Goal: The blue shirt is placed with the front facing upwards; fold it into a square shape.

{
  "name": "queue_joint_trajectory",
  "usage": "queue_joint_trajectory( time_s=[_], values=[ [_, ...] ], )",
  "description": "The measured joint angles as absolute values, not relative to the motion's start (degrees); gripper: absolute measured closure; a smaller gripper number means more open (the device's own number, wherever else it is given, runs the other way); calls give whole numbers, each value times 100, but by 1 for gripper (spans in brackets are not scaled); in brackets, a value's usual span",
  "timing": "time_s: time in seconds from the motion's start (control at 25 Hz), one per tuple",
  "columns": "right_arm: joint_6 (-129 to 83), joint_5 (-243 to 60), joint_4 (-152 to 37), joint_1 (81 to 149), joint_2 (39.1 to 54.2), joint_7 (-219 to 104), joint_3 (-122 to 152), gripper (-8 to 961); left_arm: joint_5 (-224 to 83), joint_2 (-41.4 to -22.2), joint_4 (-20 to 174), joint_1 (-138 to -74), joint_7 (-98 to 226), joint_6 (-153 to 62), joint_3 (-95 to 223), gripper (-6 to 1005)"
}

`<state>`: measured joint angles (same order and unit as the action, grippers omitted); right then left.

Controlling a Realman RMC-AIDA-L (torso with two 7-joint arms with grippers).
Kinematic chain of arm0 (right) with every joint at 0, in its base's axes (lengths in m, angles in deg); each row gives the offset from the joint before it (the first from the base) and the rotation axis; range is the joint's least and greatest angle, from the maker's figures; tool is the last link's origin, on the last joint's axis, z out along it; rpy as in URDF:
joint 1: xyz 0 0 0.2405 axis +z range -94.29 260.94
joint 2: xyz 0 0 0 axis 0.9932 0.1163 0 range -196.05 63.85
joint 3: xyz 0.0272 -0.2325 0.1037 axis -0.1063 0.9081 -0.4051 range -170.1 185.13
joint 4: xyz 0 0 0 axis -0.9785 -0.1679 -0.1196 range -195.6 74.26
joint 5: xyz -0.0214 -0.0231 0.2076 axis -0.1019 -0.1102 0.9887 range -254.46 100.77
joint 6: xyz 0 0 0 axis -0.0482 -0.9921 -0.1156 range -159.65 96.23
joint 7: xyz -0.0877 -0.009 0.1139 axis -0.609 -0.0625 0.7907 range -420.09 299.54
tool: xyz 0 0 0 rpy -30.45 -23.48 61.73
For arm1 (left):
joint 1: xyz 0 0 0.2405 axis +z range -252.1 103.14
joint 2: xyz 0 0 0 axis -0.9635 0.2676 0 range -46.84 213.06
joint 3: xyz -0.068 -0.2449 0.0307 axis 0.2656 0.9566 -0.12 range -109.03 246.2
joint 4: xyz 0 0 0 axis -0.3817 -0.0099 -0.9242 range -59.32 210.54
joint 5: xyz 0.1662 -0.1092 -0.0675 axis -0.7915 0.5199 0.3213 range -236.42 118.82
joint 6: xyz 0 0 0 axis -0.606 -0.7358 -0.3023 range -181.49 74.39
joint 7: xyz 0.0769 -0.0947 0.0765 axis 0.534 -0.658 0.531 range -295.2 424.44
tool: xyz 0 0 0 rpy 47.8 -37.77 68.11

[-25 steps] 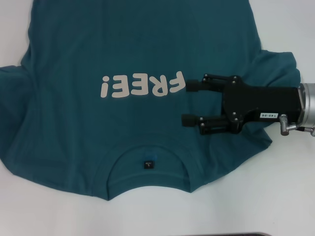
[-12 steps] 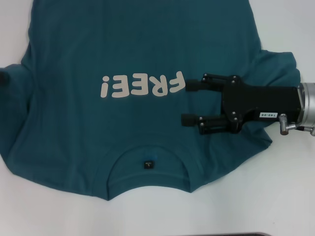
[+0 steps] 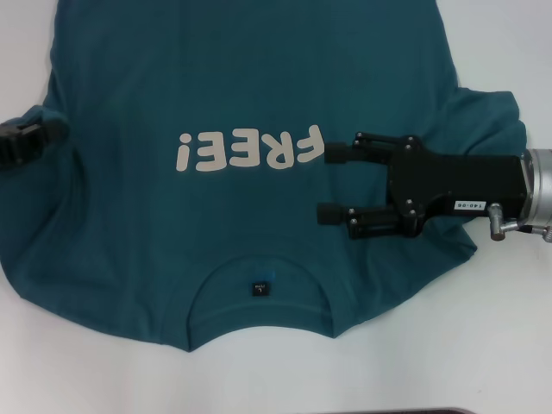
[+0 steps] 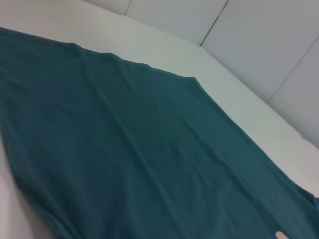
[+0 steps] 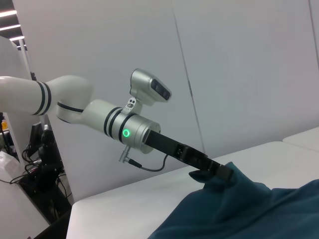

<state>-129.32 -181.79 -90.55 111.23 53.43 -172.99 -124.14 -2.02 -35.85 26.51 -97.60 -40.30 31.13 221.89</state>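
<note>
Blue shirt (image 3: 241, 95): spread front-up on the white table (image 3: 483, 345), collar toward the robot, off-white "FREE!" print (image 3: 250, 149) across the chest, small dark neck label (image 3: 258, 289) inside the collar. Its left sleeve is bunched and lifted off the table, as the right wrist view shows.

Right gripper (image 3: 332, 182): over the shirt just beside the print's "F", fingers spread apart, nothing between them; its black body (image 3: 457, 183) covers part of the right sleeve.

Left gripper (image 3: 26, 142): at the shirt's left sleeve edge, partly cut off by the head view's border; the right wrist view shows it clamped on the raised fold of cloth.

Change: a second ago the left gripper was out of view; half a second ago only a dark tip showed at the border; it now reaches further in, and the sleeve edge has drawn inward. The right gripper is unmoved.
</note>
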Motion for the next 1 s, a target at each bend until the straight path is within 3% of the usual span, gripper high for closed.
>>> queue_joint_trajectory(
  time_s=[0.44, 0.64, 1.0],
  values=[
    [-12927, -18179, -9047, 11125, 5343, -17304, -12415, 57, -205, -3678, 2962, -9955, -4029, 3059, 22186, 997],
    [-12927, -18179, -9046, 11125, 5343, -17304, -12415, 56, -181, -3691, 2990, -9973, -4030, 2882, 22189, 925],
    [-12927, -18179, -9046, 11123, 5343, -17291, -12415, 56, -247, -3719, 2991, -10009, -4166, 2781, 21917, 660]
  ],
)
